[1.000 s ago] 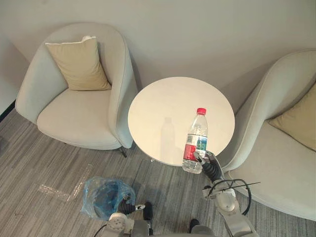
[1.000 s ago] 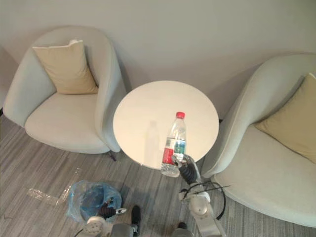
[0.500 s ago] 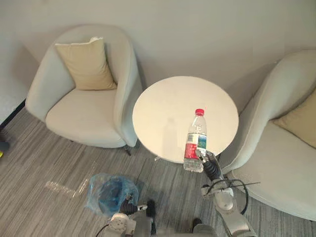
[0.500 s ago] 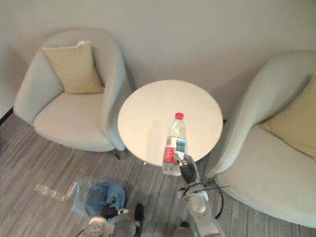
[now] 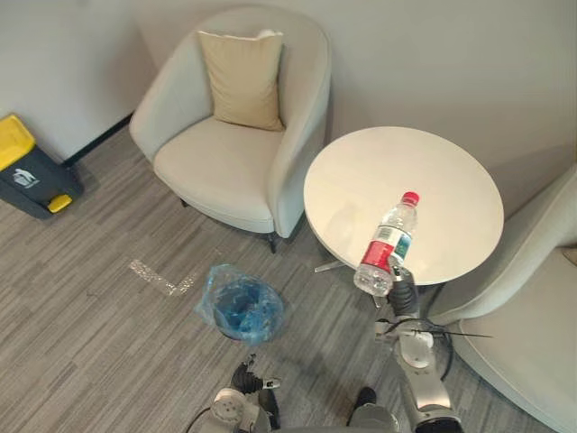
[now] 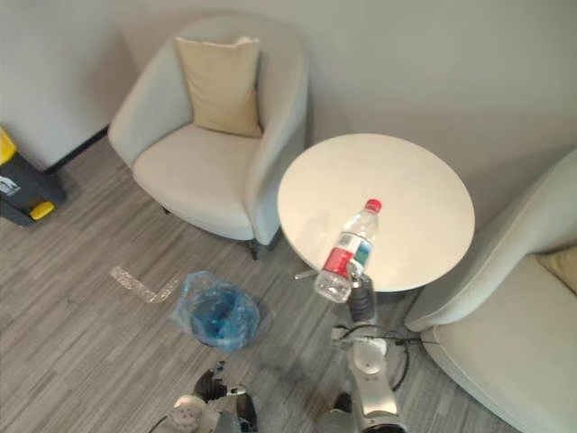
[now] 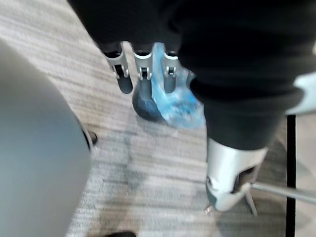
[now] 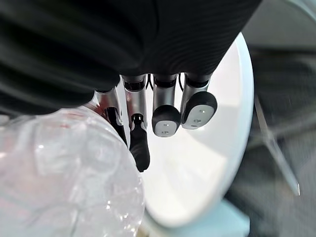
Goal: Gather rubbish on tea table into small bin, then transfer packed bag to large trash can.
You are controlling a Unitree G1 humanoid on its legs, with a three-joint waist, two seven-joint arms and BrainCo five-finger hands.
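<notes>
No print can be read; the red and teal label on the bottle [image 5: 387, 246] is shown too small; a white mark is seen on the large trash can [image 5: 36, 185], illegible.

bright even room light; faint bottle [image 5: 388, 244] shadow on pale table [image 5: 451, 180]

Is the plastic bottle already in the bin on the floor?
No, the right hand holds the bottle up beside the table, away from the blue-bagged bin.

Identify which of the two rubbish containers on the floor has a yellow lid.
The large trash can against the wall at far left: dark with a yellow lid. The small bin near the tea table has only a blue bag.
</notes>
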